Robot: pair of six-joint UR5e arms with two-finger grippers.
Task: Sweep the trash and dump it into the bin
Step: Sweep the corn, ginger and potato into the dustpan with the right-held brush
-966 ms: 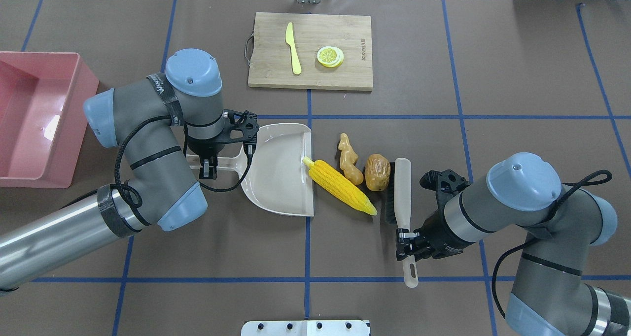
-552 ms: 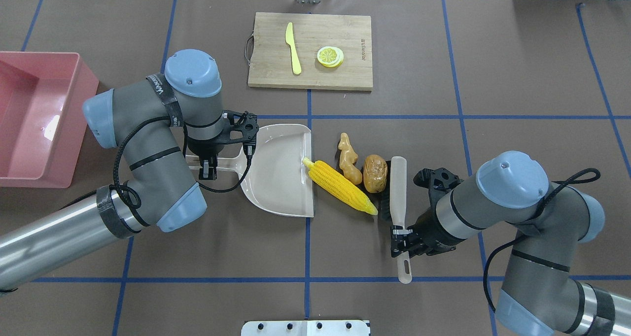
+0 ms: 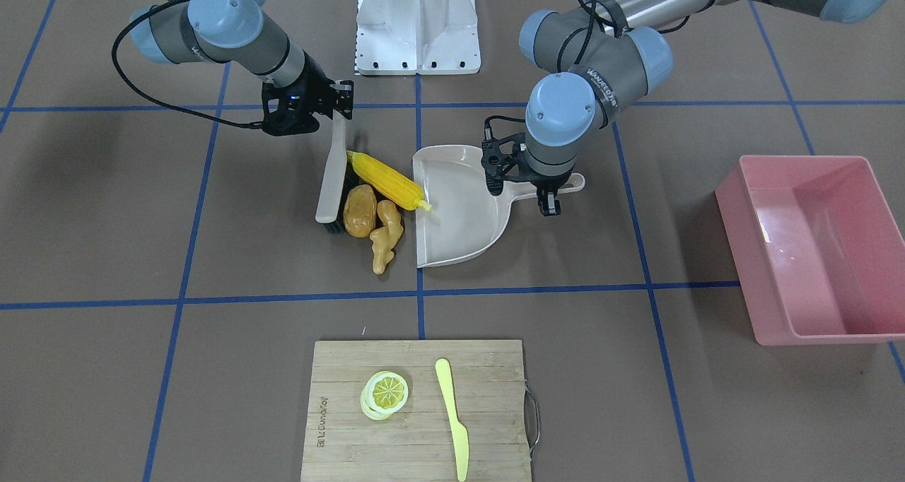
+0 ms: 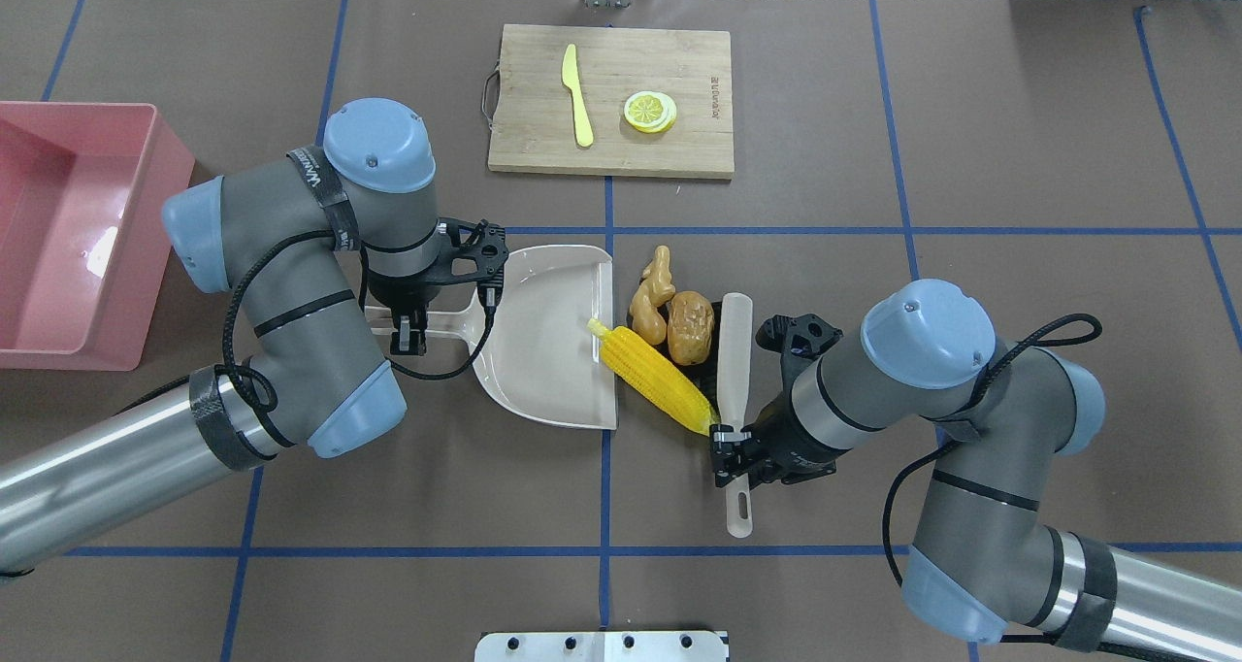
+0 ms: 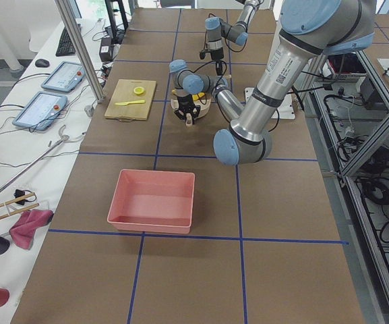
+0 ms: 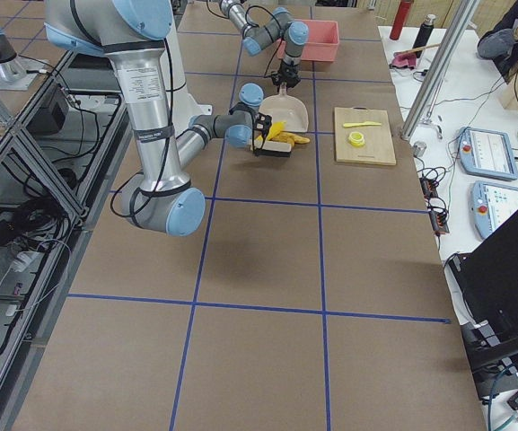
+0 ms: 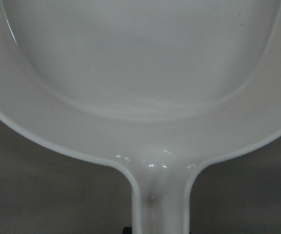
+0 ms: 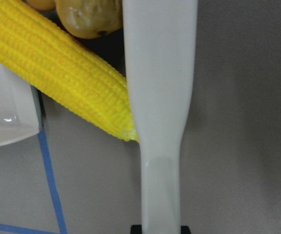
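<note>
The trash lies bunched between brush and dustpan: a yellow corn cob (image 4: 652, 376) with its tip over the dustpan's lip, a brown potato (image 4: 690, 327) and a tan ginger root (image 4: 652, 296). My right gripper (image 4: 735, 446) is shut on the handle of the white brush (image 4: 735, 361), which presses against the potato and the corn cob (image 8: 67, 73). My left gripper (image 4: 409, 324) is shut on the handle of the beige dustpan (image 4: 543, 342), flat on the table. The pink bin (image 4: 58, 245) stands at the far left, with nothing in it.
A wooden cutting board (image 4: 679, 148) at the back carries a pale yellow knife (image 4: 578, 94) and lemon slices (image 4: 650, 111). A white mount plate (image 4: 602, 645) sits at the near edge. Blue tape lines cross the brown table cover.
My right arm has moved left with the brush, pushing the potato, ginger and corn toward the dustpan; the corn's tip now reaches further over the lip. The left arm has not moved.
</note>
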